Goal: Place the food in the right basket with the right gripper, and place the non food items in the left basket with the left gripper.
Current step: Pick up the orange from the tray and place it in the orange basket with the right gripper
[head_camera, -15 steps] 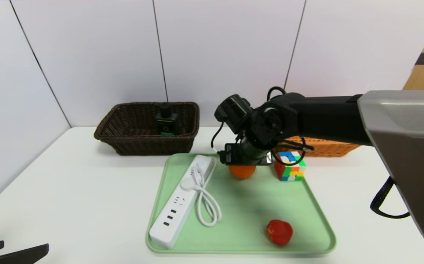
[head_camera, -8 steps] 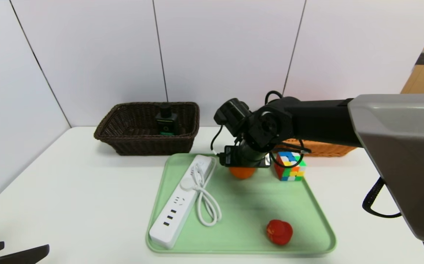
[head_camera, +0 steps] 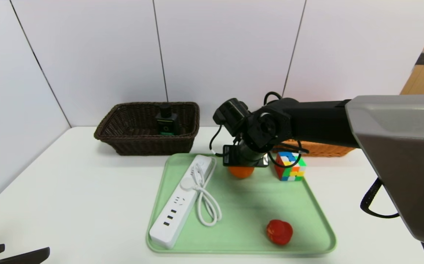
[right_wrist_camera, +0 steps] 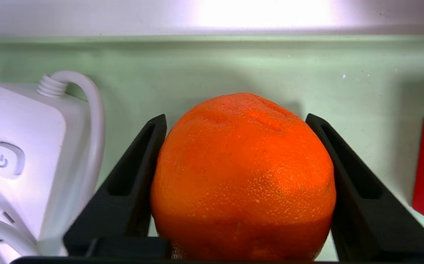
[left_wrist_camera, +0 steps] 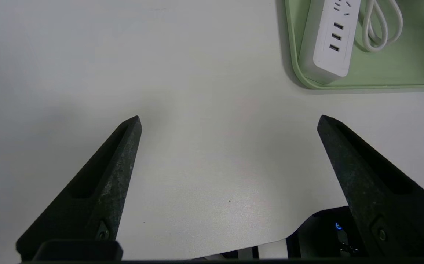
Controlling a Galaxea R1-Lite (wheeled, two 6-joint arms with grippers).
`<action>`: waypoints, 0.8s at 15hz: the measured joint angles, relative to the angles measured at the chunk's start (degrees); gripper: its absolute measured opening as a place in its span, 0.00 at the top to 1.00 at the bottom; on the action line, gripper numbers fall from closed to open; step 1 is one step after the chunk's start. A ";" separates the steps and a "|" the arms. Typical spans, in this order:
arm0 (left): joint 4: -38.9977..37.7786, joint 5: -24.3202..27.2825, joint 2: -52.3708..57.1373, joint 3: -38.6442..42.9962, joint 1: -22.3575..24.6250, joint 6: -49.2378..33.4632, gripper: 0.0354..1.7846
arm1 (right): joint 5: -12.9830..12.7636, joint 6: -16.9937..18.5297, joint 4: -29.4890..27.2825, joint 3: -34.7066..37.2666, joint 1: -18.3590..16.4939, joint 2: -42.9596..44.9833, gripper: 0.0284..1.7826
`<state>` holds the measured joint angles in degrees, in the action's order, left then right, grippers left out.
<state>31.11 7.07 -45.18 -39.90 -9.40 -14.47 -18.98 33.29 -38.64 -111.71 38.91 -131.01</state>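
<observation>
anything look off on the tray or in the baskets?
Nothing stands out. Strip, cube and red fruit sit flat on the tray; right gripper brackets the orange; nothing spilled.

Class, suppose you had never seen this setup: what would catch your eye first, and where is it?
Probably the orange, at the far edge of the green tray, with the right gripper closed against both its sides. Next, the colourful puzzle cube beside it on the right and the white power strip along the tray's left side.
</observation>
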 joint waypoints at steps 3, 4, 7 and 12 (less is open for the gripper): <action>0.00 0.00 0.00 0.07 0.00 0.01 0.06 | 0.02 0.00 0.06 0.00 0.06 -0.02 0.34; -0.02 0.00 0.00 0.10 0.00 -0.05 0.06 | 0.02 0.05 -0.05 0.00 0.20 0.11 0.34; 0.06 0.00 0.09 0.10 0.00 -0.02 0.06 | 0.10 0.16 -0.29 0.04 1.13 2.49 0.34; 0.00 0.06 0.15 0.10 0.00 0.00 0.06 | 2.52 -3.00 5.77 0.09 0.91 13.21 0.34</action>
<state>31.11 7.13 -45.03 -39.80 -9.40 -14.47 -16.46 30.29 -32.88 -111.63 39.83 -117.80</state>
